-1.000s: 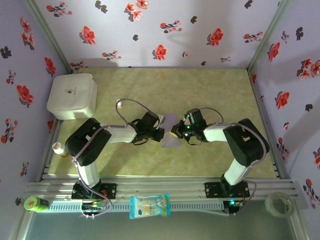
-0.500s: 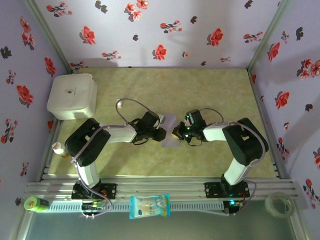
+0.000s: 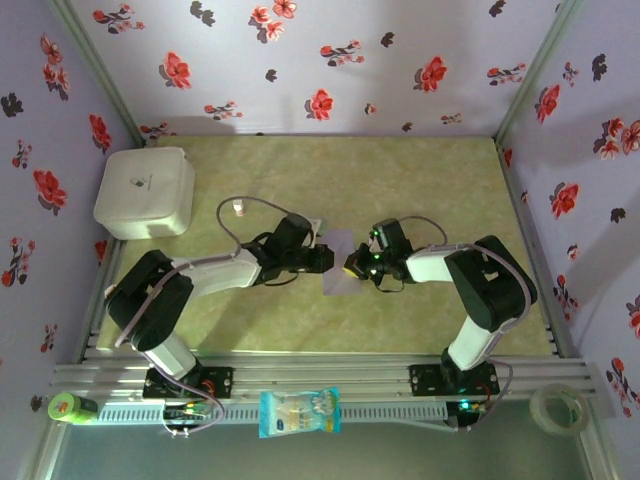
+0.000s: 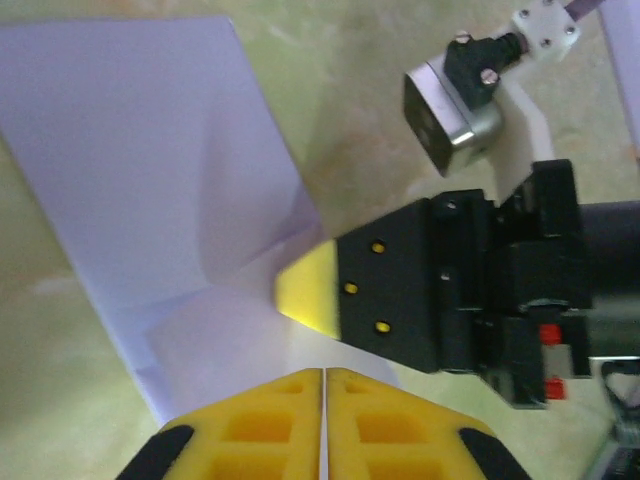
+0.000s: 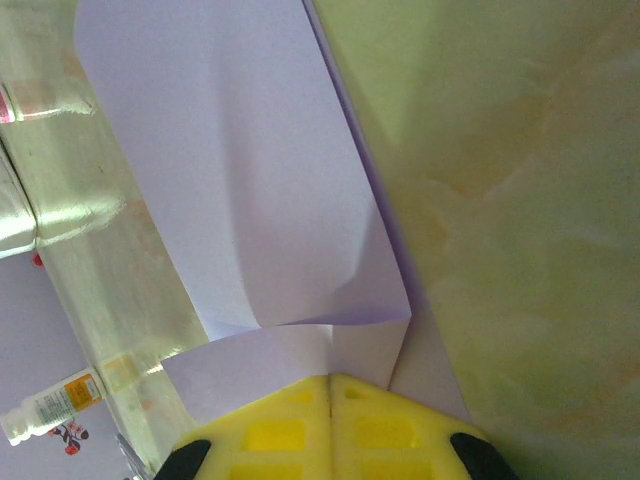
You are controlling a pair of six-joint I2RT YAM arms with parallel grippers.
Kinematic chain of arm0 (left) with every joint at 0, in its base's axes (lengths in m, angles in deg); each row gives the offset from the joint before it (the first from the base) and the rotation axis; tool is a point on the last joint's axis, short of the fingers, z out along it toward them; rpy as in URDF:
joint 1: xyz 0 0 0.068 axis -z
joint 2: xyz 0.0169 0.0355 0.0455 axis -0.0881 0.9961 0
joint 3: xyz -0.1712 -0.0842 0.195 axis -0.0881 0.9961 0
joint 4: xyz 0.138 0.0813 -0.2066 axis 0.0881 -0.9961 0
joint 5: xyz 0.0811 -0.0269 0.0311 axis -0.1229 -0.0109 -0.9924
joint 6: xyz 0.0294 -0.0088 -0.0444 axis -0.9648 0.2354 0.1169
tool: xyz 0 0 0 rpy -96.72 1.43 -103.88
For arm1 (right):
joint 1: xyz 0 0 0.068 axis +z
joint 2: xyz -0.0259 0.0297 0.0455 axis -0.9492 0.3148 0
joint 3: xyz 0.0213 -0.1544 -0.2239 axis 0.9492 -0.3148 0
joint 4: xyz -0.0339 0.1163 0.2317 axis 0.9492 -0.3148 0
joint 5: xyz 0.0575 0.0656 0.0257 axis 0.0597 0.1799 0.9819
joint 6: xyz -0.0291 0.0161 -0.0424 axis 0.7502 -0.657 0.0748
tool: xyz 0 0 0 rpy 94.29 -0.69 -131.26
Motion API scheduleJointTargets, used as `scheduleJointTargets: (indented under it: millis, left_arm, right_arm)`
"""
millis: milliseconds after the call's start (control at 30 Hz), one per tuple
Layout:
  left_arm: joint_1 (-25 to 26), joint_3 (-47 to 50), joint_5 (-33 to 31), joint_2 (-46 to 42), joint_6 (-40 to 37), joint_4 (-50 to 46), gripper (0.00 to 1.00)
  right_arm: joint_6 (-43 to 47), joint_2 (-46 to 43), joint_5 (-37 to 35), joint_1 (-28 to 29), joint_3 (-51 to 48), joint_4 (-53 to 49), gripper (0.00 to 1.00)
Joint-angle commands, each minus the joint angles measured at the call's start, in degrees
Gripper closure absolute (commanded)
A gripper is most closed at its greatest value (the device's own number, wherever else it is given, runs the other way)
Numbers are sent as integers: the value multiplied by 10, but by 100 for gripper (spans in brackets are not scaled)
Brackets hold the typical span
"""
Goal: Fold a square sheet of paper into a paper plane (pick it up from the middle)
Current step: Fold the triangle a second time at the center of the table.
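Top external shows us, nearest, a packet [image 3: 300, 412] on the rail [image 3: 120, 378] between the two arm bases. Farther in, at the middle of the surface [image 3: 400, 180], both arms reach inward and their tips nearly meet over the sheet [image 3: 338, 282]. The left tool [image 3: 322, 259] comes in from the left and the right tool [image 3: 351, 265] from the right. The sheet lies flat beneath and between them, with its pale-lilac ends showing on the near and far sides of the tips.

From the left wrist we see that tool's yellow fingers [image 4: 270, 420] pressed together with only a thin seam between them, closed on nothing. Their tips sit at the sheet's edge, and we cannot tell whether they touch it. Just ahead, the right tool's yellow tip rests on the sheet where several creases meet.

From the right wrist, its fingers [image 5: 390, 420] are likewise drawn together and empty, with the tips down on the sheet just below the corner of a folded-over flap.

Farther still, a white box [image 3: 145, 192] stands at the far left, well apart from the sheet. Behind everything rises the flowered wall [image 3: 330, 60].
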Motion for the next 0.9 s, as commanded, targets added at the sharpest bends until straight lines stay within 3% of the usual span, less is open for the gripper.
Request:
scheduleJointTargets:
  millis: [0,300,867]
  left_arm:
    - [17,0,65,32,46,28,94]
    - [27,-17,67,89,57,18,97]
    - [27,8,37,78,45,30,95]
  right_arm:
    - [8,15,-48,-7,-14,-61,100]
    - [8,15,-49,-7,-15,-63,100]
    - [11,23,-46,-7,-15,-62,100]
